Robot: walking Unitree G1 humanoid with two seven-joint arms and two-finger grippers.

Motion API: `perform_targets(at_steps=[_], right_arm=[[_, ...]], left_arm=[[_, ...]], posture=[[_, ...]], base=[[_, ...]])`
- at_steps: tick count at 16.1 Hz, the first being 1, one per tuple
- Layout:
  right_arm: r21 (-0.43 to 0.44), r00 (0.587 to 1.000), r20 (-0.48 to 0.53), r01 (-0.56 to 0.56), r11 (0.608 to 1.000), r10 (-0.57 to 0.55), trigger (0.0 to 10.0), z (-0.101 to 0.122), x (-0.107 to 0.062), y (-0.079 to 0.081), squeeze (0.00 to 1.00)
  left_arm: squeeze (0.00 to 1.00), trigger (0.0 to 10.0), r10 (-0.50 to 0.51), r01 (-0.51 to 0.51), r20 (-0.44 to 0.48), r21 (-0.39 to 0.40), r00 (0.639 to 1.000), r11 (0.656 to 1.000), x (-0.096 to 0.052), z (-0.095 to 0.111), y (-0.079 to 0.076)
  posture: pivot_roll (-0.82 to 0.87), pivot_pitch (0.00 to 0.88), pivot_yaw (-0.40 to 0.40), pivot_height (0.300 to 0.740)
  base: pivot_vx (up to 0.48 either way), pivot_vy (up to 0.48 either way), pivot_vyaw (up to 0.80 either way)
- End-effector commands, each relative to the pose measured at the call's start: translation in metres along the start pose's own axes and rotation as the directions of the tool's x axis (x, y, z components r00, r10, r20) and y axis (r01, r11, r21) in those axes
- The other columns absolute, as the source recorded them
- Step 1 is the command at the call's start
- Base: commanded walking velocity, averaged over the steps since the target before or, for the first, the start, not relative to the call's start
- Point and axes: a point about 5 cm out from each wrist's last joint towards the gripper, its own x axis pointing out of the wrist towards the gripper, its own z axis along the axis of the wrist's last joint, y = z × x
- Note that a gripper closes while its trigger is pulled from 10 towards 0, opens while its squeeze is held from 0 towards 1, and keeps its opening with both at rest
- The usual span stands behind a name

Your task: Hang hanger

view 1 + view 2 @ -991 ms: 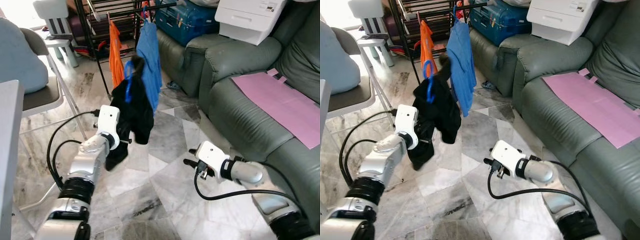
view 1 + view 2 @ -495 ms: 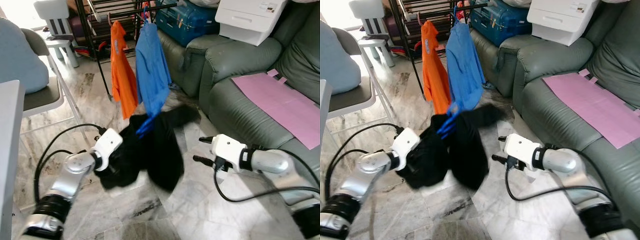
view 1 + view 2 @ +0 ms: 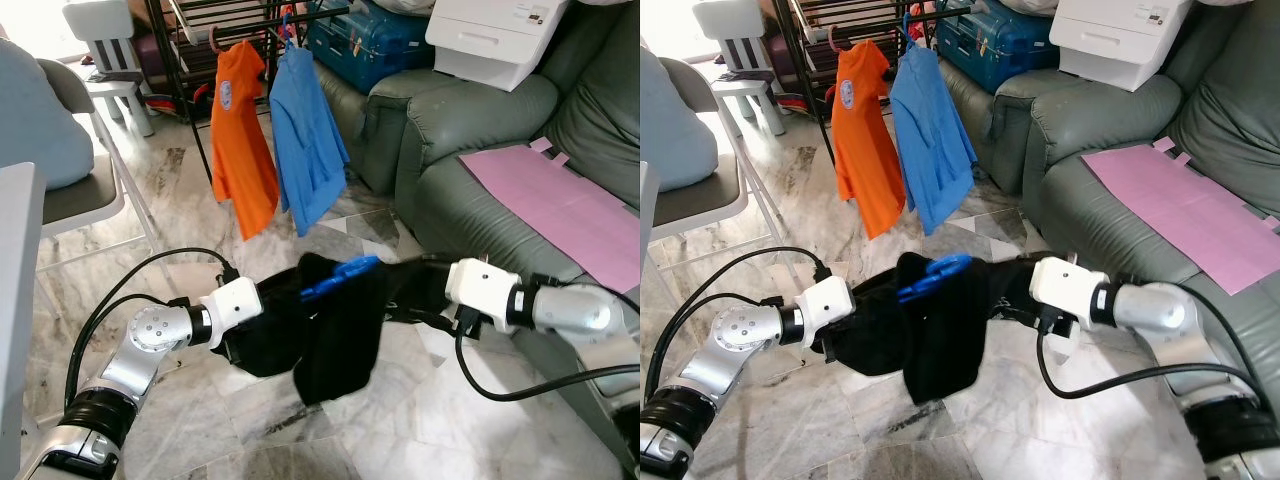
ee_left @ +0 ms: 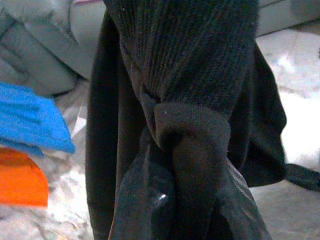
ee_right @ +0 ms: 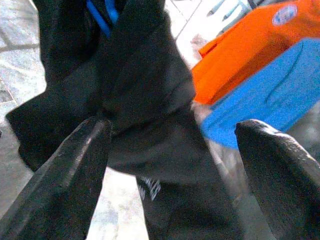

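Bright daylight from the far left glares on the marble floor [image 3: 330, 430] — wrist views soft, close cloth blurred.

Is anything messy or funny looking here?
Yes. The black garment sags in a bunched lump low over the floor between the left gripper and right gripper, its blue hanger tipped sideways. The orange shirt and blue shirt hang straight on the rack.

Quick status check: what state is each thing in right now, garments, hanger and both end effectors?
Black garment: off the rack, draped between both arms.
Blue hanger: tangled in the garment, not hung.
Orange shirt: hanging on rack.
Blue shirt: hanging on rack.
Left end effector: shut on garment.
Right end effector: open, at the garment.
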Motion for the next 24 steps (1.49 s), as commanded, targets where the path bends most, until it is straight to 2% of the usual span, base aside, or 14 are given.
perform_targets(at_steps=[1, 3, 10, 11, 12, 13, 14, 18, 24], right_arm=[[-0.009, 1.0, 0.006, 0.014, 1.0, -0.014, 10.0, 0.001, -0.004, -0.006, 1.0], [-0.031, 1.0, 0.006, -0.006, 0.999, 0.006, 10.0, -0.001, -0.004, -0.007, 1.0], [-0.031, 0.993, -0.04, -0.111, 0.993, 0.11, 10.0, -0.016, 0.005, -0.001, 1.0], [-0.039, 0.991, -0.053, -0.124, 0.992, 0.122, 10.0, -0.018, 0.007, -0.001, 0.97], [-0.044, 0.99, -0.059, -0.132, 0.99, 0.13, 4.3, -0.019, 0.009, -0.001, 0.87], [-0.058, 0.987, -0.068, -0.149, 0.987, 0.145, 0.0, -0.02, 0.013, -0.002, 0.5], [-0.066, 0.986, -0.071, -0.158, 0.985, 0.154, 0.0, -0.021, 0.018, -0.003, 0.0], [-0.089, 0.98, -0.074, -0.191, 0.978, 0.184, 0.0, -0.021, 0.026, -0.006, 0.0], [-0.075, 0.973, -0.091, -0.217, 0.973, 0.21, 0.0, -0.031, 0.024, -0.001, 0.0]], left_arm=[[0.0, 0.0, -0.013, 0.012, 0.016, 0.05, 1.0, 0.999, -0.001, 0.006, 0.005], [0.0, 0.0, -0.049, 0.045, 0.042, 0.09, 0.998, 0.995, -0.003, 0.01, 0.003], [0.0, 0.0, -0.087, 0.072, 0.104, 0.146, 0.991, 0.987, 0.001, 0.025, 0.001], [0.0, 0.0, -0.093, 0.076, 0.113, 0.149, 0.989, 0.986, 0.002, 0.027, -0.001], [0.0, 0.0, -0.096, 0.078, 0.117, 0.151, 0.988, 0.985, 0.003, 0.028, -0.002], [0.0, 0.0, -0.108, 0.088, 0.126, 0.156, 0.986, 0.984, 0.004, 0.029, -0.004], [0.0, 0.0, -0.115, 0.093, 0.131, 0.16, 0.985, 0.983, 0.005, 0.031, -0.005], [0.0, 0.0, -0.121, 0.098, 0.137, 0.162, 0.983, 0.982, 0.005, 0.033, -0.007], [0.0, 0.0, -0.122, 0.099, 0.138, 0.165, 0.983, 0.981, 0.005, 0.035, -0.007]], posture=[[-0.14, 0.06, 0.015, 0.74], [-0.13, 0.058, 0.015, 0.74], [-0.13, 0.055, 0.013, 0.74], [-0.13, 0.056, 0.012, 0.74], [-0.13, 0.056, 0.011, 0.74], [-0.12, 0.056, 0.008, 0.74], [-0.12, 0.054, 0.007, 0.74], [-0.12, 0.054, 0.001, 0.74], [-0.12, 0.055, 0.002, 0.74]], base=[[0.0, 0.0, 0.0], [0.0, 0.0, 0.0], [0.0, 0.0, 0.0], [0.0, 0.0, 0.0], [0.0, 0.0, 0.0], [0.0, 0.0, 0.0], [0.0, 0.0, 0.0], [0.0, 0.0, 0.0], [0.0, 0.0, 0.0]])
